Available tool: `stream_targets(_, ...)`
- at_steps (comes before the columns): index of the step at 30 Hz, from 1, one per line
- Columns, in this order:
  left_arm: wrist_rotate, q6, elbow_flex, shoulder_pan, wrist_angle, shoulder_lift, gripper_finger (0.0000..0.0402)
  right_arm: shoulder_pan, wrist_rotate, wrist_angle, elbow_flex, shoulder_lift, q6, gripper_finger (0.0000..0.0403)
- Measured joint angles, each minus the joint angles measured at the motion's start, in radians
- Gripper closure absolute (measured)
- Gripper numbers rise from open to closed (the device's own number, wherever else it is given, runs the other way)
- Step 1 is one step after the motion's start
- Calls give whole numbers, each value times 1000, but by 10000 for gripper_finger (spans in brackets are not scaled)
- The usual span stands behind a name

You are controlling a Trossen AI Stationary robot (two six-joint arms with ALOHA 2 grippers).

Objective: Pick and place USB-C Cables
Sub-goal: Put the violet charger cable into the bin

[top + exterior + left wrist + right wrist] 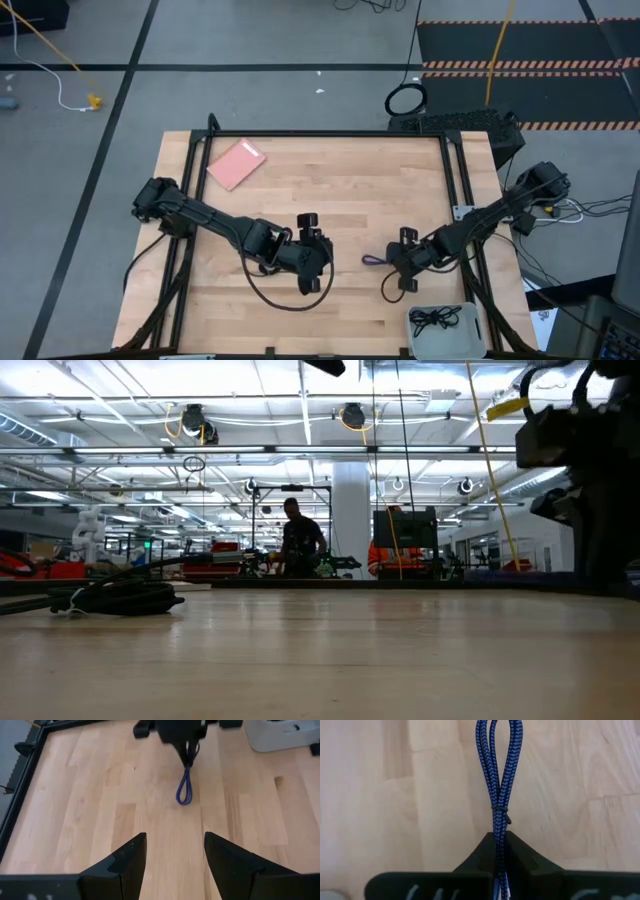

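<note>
Black cables (434, 319) already lie in the white bin (478, 331), while the right claw (399, 259) pinches the purple-blue cable (496, 775) above the bench (350, 200), left claw (175, 862) wide and empty.

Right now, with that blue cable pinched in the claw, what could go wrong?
The right gripper pinches the blue cable just by its tie, so the long loop could slip out or snag on the wooden table while being carried. The white bin near the table's edge already holds a black cable; a dangling loop might drape over the rim. The left gripper, open, sits nearby, so the arms could bump.
</note>
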Motion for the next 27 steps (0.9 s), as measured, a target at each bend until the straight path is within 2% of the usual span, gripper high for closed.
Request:
stream_targets(9, 3, -16, -10, -2, 2, 0, 199, 64, -14, 15, 30, -120, 51, 397)
stream_targets(14, 11, -31, -10, -15, 1, 0, 199, 125, -15, -133, 154, -132, 72, 397)
stream_targets(17, 36, -41, -10, -28, -17, 0, 199, 182, -51, -245, 246, -132, 81, 397)
stream_targets(22, 40, -89, -10, -76, -80, 0, 199, 290, -66, -386, 374, -130, 233, 397)
stream_targets(27, 40, -119, -10, -141, -105, 0, 199, 429, -68, -348, 393, -111, 394, 397)
